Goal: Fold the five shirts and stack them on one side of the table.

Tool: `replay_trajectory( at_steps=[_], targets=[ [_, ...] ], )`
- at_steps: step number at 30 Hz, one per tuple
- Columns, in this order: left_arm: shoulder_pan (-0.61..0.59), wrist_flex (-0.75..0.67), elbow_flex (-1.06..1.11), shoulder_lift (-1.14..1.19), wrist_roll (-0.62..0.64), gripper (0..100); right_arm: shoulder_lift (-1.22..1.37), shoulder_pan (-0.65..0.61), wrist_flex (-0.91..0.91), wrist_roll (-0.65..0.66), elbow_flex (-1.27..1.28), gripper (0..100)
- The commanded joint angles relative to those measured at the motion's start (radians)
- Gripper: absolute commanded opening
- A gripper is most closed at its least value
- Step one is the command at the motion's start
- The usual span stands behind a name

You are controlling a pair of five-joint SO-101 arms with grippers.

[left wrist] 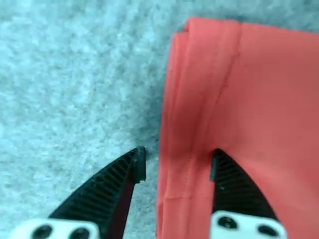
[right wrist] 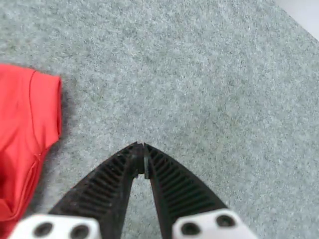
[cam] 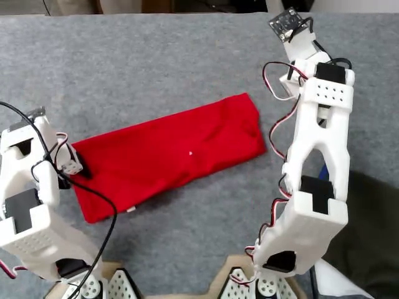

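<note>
Left gripper (left wrist: 177,162) astride red shirt (cam: 174,156), long axis diagonal

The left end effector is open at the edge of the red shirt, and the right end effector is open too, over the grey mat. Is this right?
One point is wrong: the right end effector is shut over the grey mat, as the right wrist view shows. The rest holds.

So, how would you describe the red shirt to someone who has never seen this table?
In the middle of the grey table lies the red shirt, folded into a long slanted strip. One end sits at the left gripper, whose open jaws straddle its edge. It is the only bright red thing; the fabric beside the right arm is dark.
</note>
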Motion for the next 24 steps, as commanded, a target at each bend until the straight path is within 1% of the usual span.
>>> replay_trajectory(
  at_steps=[1,3,6,10,13,16,20,24],
  targets=[
    [0.017,-0.035,0.005,-0.004,-0.026,7,-0.004,0.012,-0.012,0.008,-0.024,0.7],
    [0.049,-0.034,0.008,-0.002,-0.054,1,-0.004,0.013,-0.012,0.008,-0.024,0.7],
    [0.071,-0.051,0.025,-0.008,-0.06,2,-0.004,0.018,-0.017,0.008,-0.024,0.7],
    [0.021,-0.094,0.018,-0.012,-0.058,2,0.002,0.041,-0.02,0.008,-0.041,0.7],
    [-0.04,-0.066,-0.032,-0.012,-0.066,2,0.004,0.065,-0.018,0.008,-0.053,0.7],
    [-0.11,-0.011,-0.133,-0.012,-0.066,2,0.004,0.082,-0.02,0.008,-0.056,0.7],
    [-0.198,0.069,-0.341,-0.008,-0.066,2,0.004,0.084,-0.034,0.008,-0.051,0.7],
    [-0.23,0.16,-0.519,-0.004,-0.066,2,0.005,0.087,-0.035,0.008,-0.053,0.7]
  ],
)
